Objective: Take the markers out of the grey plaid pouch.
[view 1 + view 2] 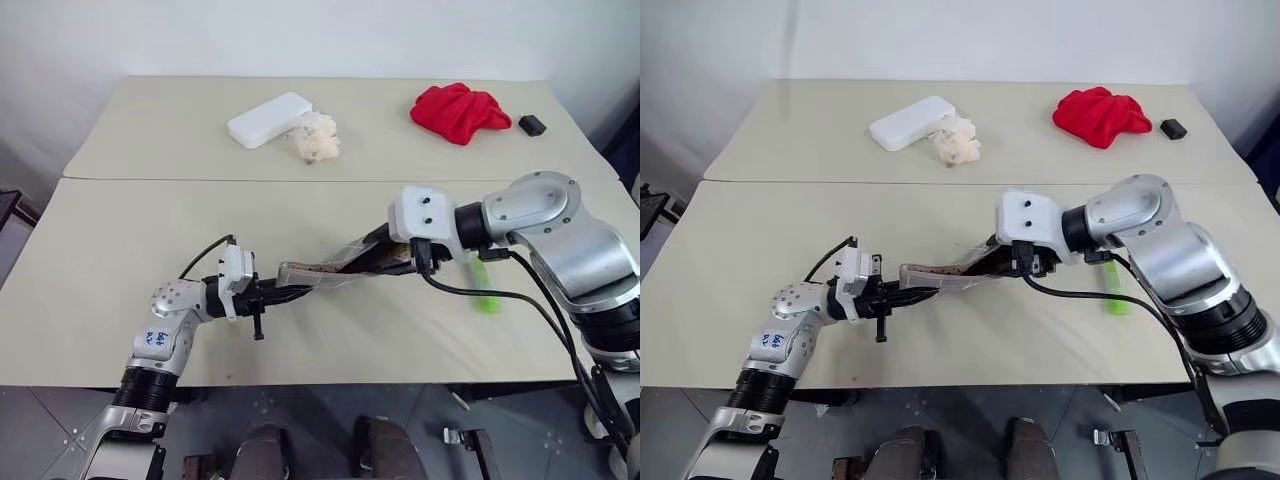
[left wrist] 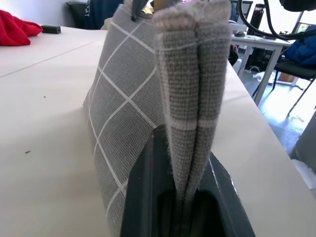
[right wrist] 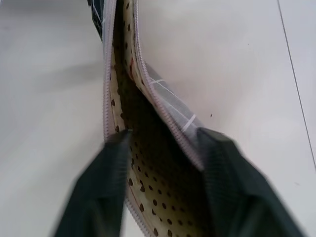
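Observation:
The grey plaid pouch (image 1: 330,270) hangs over the near table, stretched between my two grippers and rising toward the right. My left gripper (image 1: 275,295) is shut on its folded closed end (image 2: 190,98). At the other end, my right gripper (image 3: 168,136) is at the unzipped mouth with its fingers (image 3: 98,187) apart, one on each side of the spotted lining (image 3: 148,173). The inside is dark and I cannot tell what it holds. A lime-green marker (image 1: 486,290) lies on the table just on the near side of my right forearm.
On the far table are a white box (image 1: 268,119), a crumpled cream wad (image 1: 315,137), a red cloth (image 1: 458,110) and a small black block (image 1: 531,124). A seam (image 1: 200,180) separates the two tables.

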